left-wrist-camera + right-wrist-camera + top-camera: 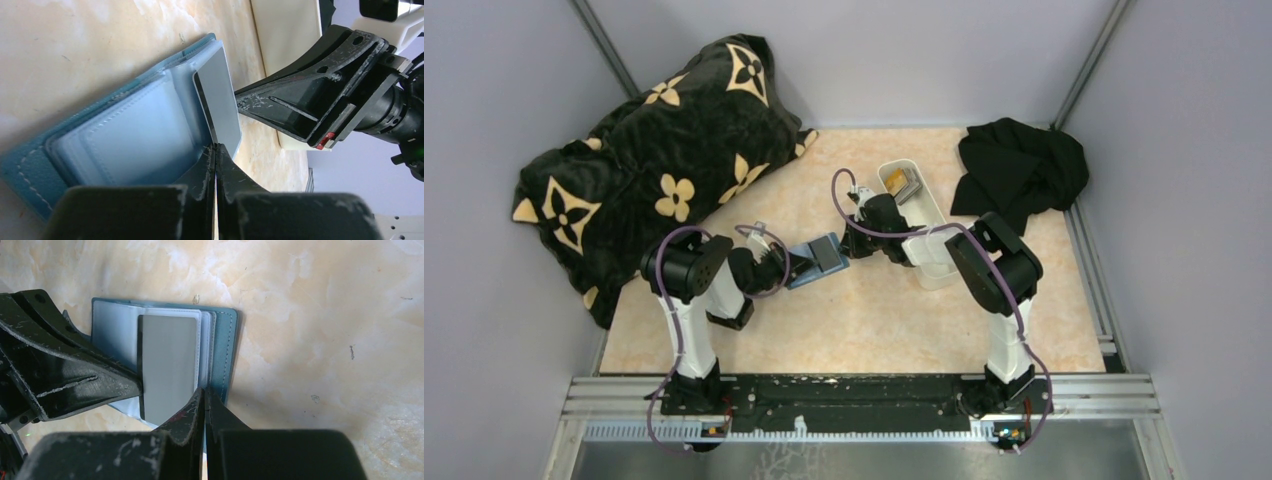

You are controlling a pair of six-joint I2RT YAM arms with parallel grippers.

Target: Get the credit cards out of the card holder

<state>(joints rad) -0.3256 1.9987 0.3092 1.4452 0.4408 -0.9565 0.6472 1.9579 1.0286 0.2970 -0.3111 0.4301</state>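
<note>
Beige marbled table [864,320], grey walls [874,60]; flower-print pillow [654,170] at 10 o'clock, black cloth [1019,170] at 2. Holder [816,258] lies open mid-table. Left claw [216,147] pinches narrowly on the edge of a grey card [167,365]; right claw [204,392], closed tight, meets the holder from 3 o'clock.

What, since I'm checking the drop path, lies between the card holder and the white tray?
The right gripper, shut, its tips at the card holder; otherwise bare table up to the white tray. The top and left wrist views show this.
</note>
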